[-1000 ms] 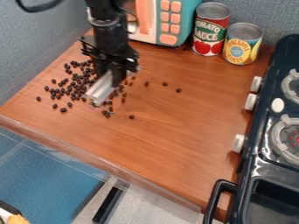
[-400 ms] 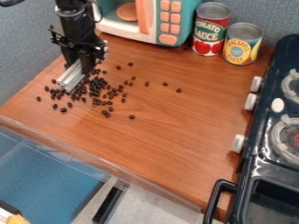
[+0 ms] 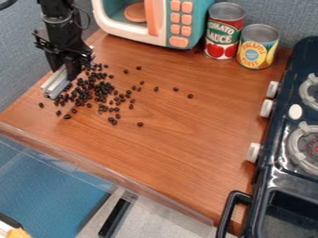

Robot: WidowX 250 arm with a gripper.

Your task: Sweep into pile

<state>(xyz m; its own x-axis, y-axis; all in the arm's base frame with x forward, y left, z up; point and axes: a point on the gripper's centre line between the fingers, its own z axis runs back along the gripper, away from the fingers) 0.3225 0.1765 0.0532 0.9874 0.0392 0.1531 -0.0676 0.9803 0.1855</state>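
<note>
Many small, round black beans [image 3: 101, 87] could scatter across the brown wooden desk [image 3: 186, 135] if the black two-fingered pincer [image 3: 64, 70], clamped on a silvery straight bar [image 3: 55, 85], sweeps too fast.

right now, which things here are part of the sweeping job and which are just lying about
Part of the job:
- scattered dark beans
- pale bar at the gripper, apparently the sweeping tool

Just lying about:
- red-labelled can
- yellow-labelled can
- toy microwave
- toy stove

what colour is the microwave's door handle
The microwave's door handle is orange, a salmon shade, best seen in the camera view.
</note>
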